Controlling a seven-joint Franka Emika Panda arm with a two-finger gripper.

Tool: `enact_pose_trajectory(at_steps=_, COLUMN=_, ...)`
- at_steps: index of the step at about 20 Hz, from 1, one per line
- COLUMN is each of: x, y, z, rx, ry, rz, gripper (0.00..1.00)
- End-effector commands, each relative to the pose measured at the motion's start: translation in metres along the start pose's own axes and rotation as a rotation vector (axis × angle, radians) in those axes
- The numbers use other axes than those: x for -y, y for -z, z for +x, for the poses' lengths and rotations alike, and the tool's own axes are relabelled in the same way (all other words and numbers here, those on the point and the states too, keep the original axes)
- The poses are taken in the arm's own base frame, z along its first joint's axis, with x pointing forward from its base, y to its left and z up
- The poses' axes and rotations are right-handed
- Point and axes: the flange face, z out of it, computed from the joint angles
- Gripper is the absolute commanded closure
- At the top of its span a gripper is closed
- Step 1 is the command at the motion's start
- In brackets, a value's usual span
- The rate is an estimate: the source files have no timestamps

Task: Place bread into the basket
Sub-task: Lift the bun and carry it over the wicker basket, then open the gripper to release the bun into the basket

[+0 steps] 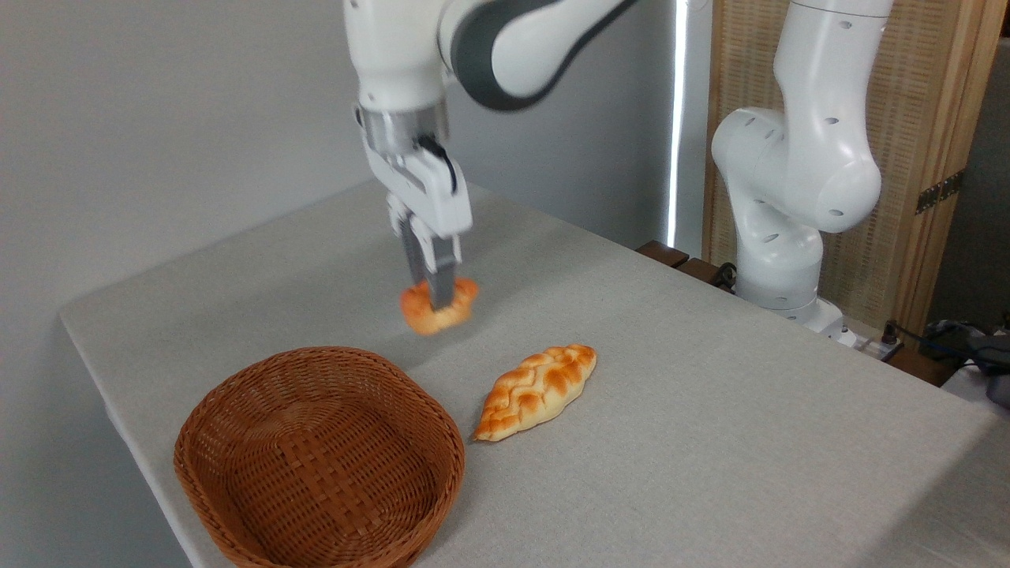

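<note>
Pinching a small round bun (439,308) between its two narrow fingers, the tool (436,293) hung in the upper middle of the frame, pointing straight down from the white robot arm (505,47). The bun, orange-brown on top and paler beneath, looked blurred, and it seemed to be held just clear of the grey bench (710,442), with a faint shadow below it. The fingers gripped it from above and reached only partway down its sides.

An oval woven wicker basket (319,457), reddish-brown and shallow with flared sides, sat in the lower left of the frame. It held nothing. The bun was above and to the right of it in the frame, beyond its far rim, not yet over its opening. A longer braided golden loaf (538,390) lay flat on the bench just right of the basket, apart from both the basket and the bun.

The risks from here were a matter of judgement. The grip looked shallow on a soft, rounded shape, so the bun might slip or twist loose during a quick move. If carried too low, it could catch the basket's raised rim and tip or push the light basket. Released too early, it would land on the bench short of the rim.
</note>
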Motion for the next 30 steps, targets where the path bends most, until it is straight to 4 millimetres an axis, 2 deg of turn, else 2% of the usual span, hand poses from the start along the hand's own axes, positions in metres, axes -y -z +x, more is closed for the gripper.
enact_pose_trajectory(at_steps=1, x=0.053, y=0.054, z=0.025, rx=-0.111, ry=0.082, rz=-0.04, gripper=0.64)
enact_pose_trajectory(at_steps=3, x=0.079, y=0.065, z=0.037, rx=-0.152, ry=0.111, rz=-0.035, gripper=0.64)
enact_pose_trajectory(at_steps=5, x=0.105, y=0.065, z=0.041, rx=-0.167, ry=0.136, rz=-0.017, gripper=0.63)
enact_pose_trajectory(at_steps=10, x=0.134, y=0.05, z=0.061, rx=-0.256, ry=0.098, rz=0.084, gripper=0.63)
enact_pose_trajectory(at_steps=12, x=0.138, y=0.041, z=0.064, rx=-0.254, ry=0.086, rz=0.094, gripper=0.62)
enact_pose_trajectory(at_steps=13, x=0.138, y=0.038, z=0.065, rx=-0.249, ry=0.082, rz=0.093, gripper=0.58)
enact_pose_trajectory(at_steps=15, x=0.138, y=0.033, z=0.065, rx=-0.24, ry=0.075, rz=0.092, gripper=0.3)
enact_pose_trajectory(at_steps=16, x=0.138, y=0.029, z=0.066, rx=-0.235, ry=0.073, rz=0.088, gripper=0.21)
enact_pose_trajectory(at_steps=19, x=0.139, y=0.022, z=0.067, rx=-0.224, ry=0.072, rz=0.08, gripper=0.02)
enact_pose_trajectory(at_steps=27, x=0.139, y=0.019, z=0.066, rx=-0.215, ry=0.035, rz=0.078, gripper=0.0)
enact_pose_trajectory(at_steps=30, x=0.137, y=0.026, z=0.064, rx=-0.216, ry=0.049, rz=0.074, gripper=0.0)
